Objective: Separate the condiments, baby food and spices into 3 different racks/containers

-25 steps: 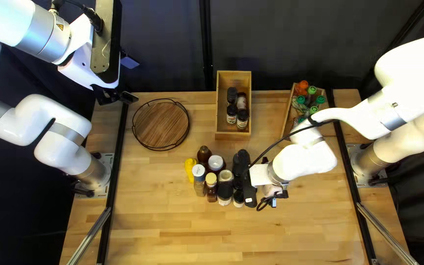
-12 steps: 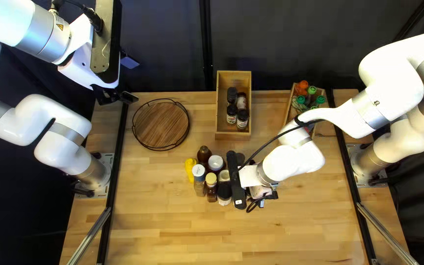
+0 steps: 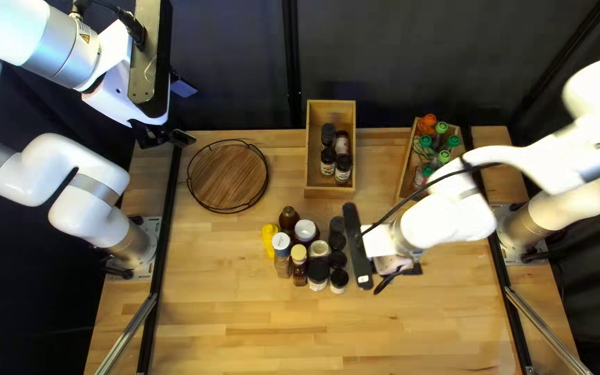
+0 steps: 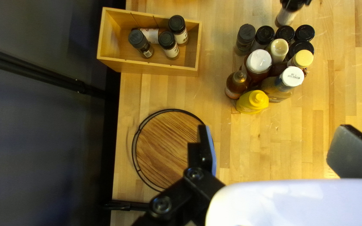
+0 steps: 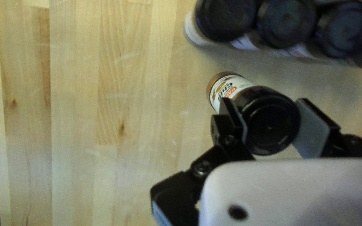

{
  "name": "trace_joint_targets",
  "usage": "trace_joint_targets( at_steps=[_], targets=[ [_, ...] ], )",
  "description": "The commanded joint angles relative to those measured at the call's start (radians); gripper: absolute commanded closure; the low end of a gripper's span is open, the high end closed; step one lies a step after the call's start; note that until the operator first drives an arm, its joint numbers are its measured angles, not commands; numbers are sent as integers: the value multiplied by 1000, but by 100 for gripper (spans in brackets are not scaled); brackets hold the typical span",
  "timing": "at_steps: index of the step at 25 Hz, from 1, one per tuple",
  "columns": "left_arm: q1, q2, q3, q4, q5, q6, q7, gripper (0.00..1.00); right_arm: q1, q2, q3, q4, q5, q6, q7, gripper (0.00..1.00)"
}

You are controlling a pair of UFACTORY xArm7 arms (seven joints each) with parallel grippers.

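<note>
My right gripper (image 3: 359, 247) is right of the bottle cluster; in the right wrist view my right gripper (image 5: 273, 125) is shut on a tilted black-capped spice jar (image 5: 269, 121), pads on both sides. Beside it stand black-capped jars (image 5: 288, 21). The cluster includes a yellow squeeze bottle (image 3: 269, 239), a white-capped bottle (image 4: 292, 77) and a brown bottle (image 4: 236, 85). A wooden box (image 3: 330, 191) holds several spice jars (image 3: 342, 167). My left gripper (image 3: 166, 136) hangs by the far left corner; in the left wrist view my left gripper (image 4: 273, 150) is open and empty.
A round wooden tray (image 3: 228, 176) with a wire rim lies at the left of the top left view, below my left gripper's inner finger in its wrist view. At the far right, a wooden crate (image 3: 407, 167) holds green- and orange-capped containers (image 3: 442, 142).
My right gripper first moved left over the black-capped jars, then back right, uncovering their row and more of the far-right crate. My left arm has stayed still.
</note>
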Motion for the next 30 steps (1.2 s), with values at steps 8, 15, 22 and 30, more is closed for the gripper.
trace_joint_targets(
  at_steps=[8,15,22,30],
  targets=[
    [0,0,0,0,0,0,0,0,-122,-4,-273,208,10,169,-321,100],
    [0,0,0,0,0,0,0,0,-122,-4,-273,208,10,169,-321,100],
    [0,0,0,0,0,0,0,0,-122,-4,-273,208,10,169,-321,100],
    [0,0,0,0,0,0,0,0,-122,-4,-273,208,10,169,-321,100]
  ],
)
